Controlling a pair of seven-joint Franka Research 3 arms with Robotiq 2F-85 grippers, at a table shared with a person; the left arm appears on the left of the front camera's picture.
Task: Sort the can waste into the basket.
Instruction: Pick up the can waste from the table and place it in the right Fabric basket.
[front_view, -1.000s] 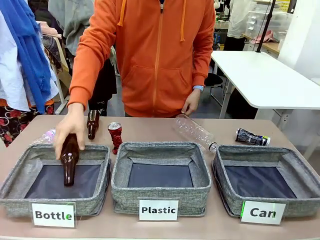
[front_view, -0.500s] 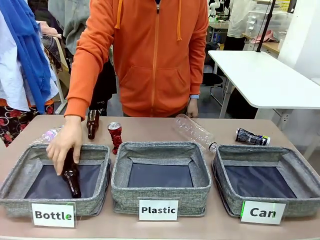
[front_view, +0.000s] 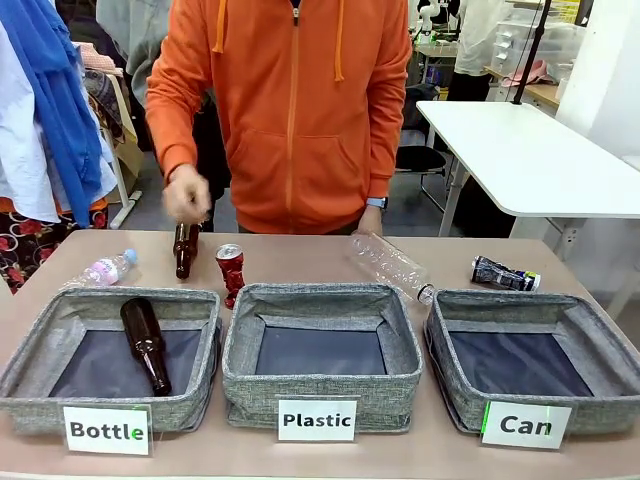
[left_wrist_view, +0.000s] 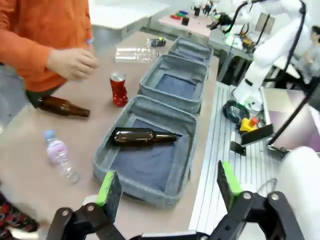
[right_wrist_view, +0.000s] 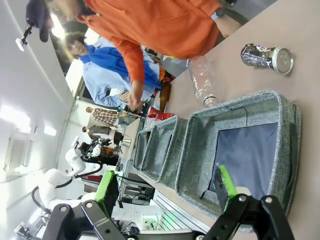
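Tan tabletop (front_view: 300, 250): black can (front_view: 505, 274) lies on its side, long axis left-right, just behind the Can basket (front_view: 510, 300), nearest the right gripper (right_wrist_view: 166, 185), which gapes wide, holding nothing.

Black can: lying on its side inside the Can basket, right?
No. The black can does lie on its side, but on the table behind the Can basket, not inside it. The front view shows it.

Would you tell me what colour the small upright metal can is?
Red with a silver top; the small metal can shows best in front view.
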